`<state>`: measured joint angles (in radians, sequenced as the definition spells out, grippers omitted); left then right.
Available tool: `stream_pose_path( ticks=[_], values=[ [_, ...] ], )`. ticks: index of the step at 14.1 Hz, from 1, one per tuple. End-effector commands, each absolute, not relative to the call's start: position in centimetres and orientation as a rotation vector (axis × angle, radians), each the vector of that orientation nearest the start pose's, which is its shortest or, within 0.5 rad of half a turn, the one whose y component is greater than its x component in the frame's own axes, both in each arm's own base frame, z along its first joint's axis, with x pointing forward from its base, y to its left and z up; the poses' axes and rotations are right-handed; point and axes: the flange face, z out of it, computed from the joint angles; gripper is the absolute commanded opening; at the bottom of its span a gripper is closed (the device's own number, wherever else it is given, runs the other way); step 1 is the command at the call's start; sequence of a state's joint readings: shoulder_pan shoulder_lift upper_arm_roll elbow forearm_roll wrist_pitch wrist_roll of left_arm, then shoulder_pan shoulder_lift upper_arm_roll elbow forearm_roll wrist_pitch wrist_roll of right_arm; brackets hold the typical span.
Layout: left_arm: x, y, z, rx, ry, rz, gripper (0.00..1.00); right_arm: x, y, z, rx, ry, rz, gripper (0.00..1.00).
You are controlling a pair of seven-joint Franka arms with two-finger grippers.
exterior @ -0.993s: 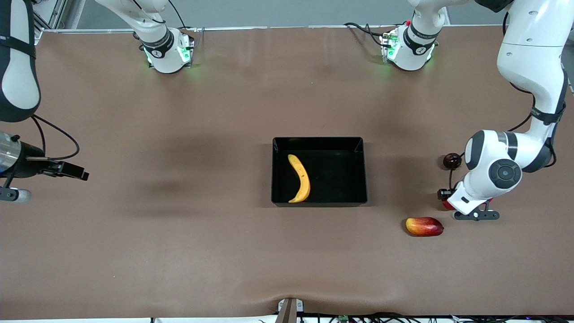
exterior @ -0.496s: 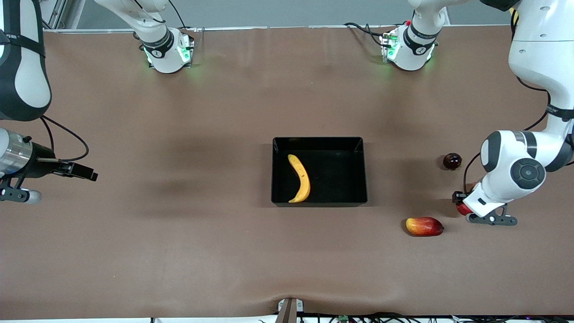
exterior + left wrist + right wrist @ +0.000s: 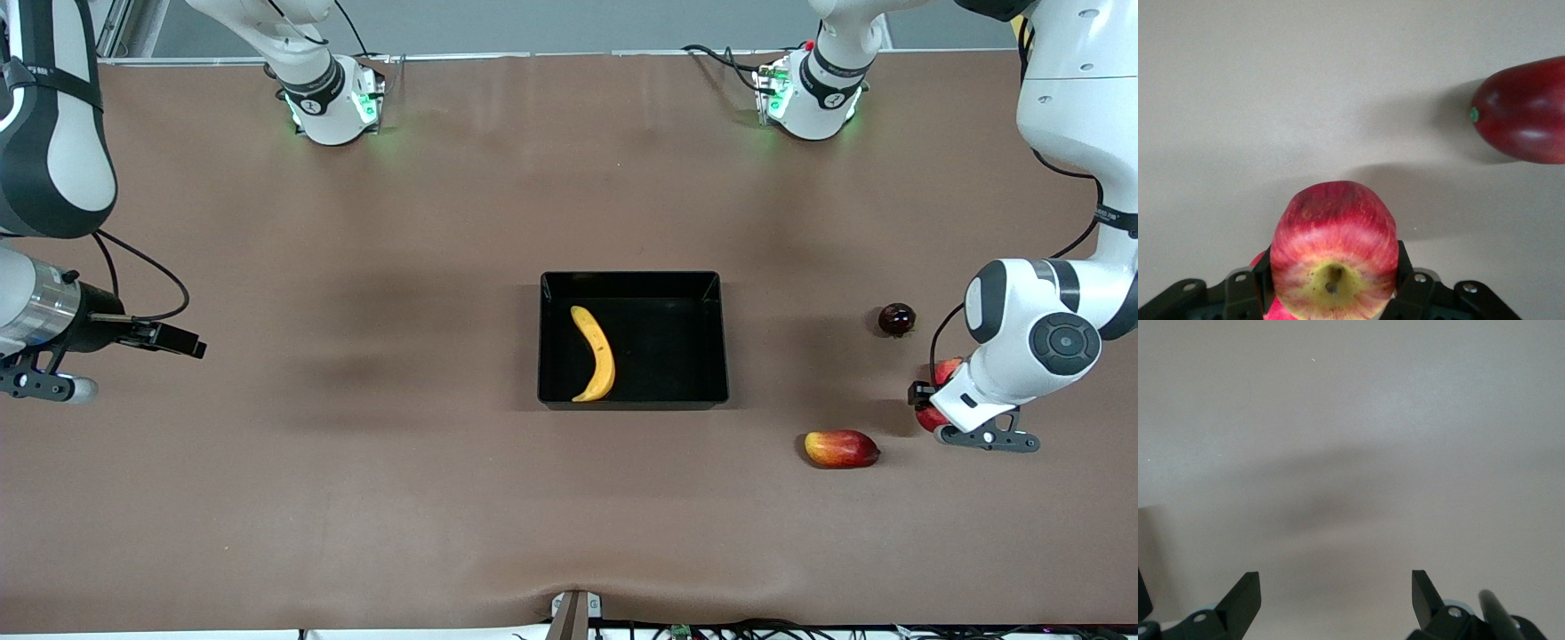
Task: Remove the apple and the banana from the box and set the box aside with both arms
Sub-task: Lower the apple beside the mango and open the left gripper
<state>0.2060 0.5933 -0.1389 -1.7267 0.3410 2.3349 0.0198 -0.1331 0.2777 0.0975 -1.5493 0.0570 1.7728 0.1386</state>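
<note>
Clock directions read off the front view, box as dial centre.

Left gripper (image 3: 931,400): clamped on the red apple (image 3: 1335,257), one finger on each flank, yellow dimpled end facing the wrist camera. Sitting over brown table (image 3: 444,498), close by a second red apple, at roughly 3 o'clock from the box, toward the left arm's end. Apple mostly hidden under the wrist in the front view, only red slivers showing. Lifted clear of the mat.

Right gripper (image 3: 1335,593): jaws spread wide, nothing between them, only bare table under the fingers (image 3: 1245,597). Parked at about 9 o'clock, well apart from the box, at the right arm's end. Waiting.

Black rectangular bin (image 3: 631,277): mid-table, flat on the mat, untouched by either arm.

Banana (image 3: 596,354): lying inside the bin, in the half toward the right arm, running roughly 12 to 6, curve bulging toward the bin's middle.

Oval red-yellow mango-like fruit (image 3: 841,449): on the table at about 4 o'clock, near the held apple, not touching it.

Small dark maroon round fruit (image 3: 896,319): on the table at about 3 o'clock, farther from the front camera than the mango-like fruit, near the left arm's wrist.
</note>
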Motion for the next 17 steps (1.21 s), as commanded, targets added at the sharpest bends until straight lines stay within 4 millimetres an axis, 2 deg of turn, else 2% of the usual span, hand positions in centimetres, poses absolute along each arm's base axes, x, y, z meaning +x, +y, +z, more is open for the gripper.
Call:
stream_pose_path(
  ticks=[1,5,8,11,13,17],
  values=[
    [67.6,5.7,24.0,-2.96,0.238,-0.027,0.0,64.1,-2.4,48.9,-3.037,0.313,0.095,1.0],
    [68.4,5.6,22.7,-3.001,0.184,-0.031,0.0,64.1,-2.5,49.1,-3.037,0.315,0.09,1.0],
    [69.9,5.9,23.5,-2.998,0.19,-0.08,0.0,64.1,-2.8,49.2,-3.037,0.32,0.088,1.0],
    [70.7,6.0,22.6,-3.003,0.18,-0.086,0.0,64.1,-2.9,49.2,-3.036,0.322,0.087,1.0],
    [71.0,6.2,21.1,-3.012,0.168,-0.074,0.0,64.1,-2.9,49.2,-3.036,0.322,0.087,1.0],
    [71.6,6.7,20.3,-3.013,0.163,-0.08,0.0,64.1,-3.0,49.2,-3.036,0.322,0.085,1.0]
  ],
)
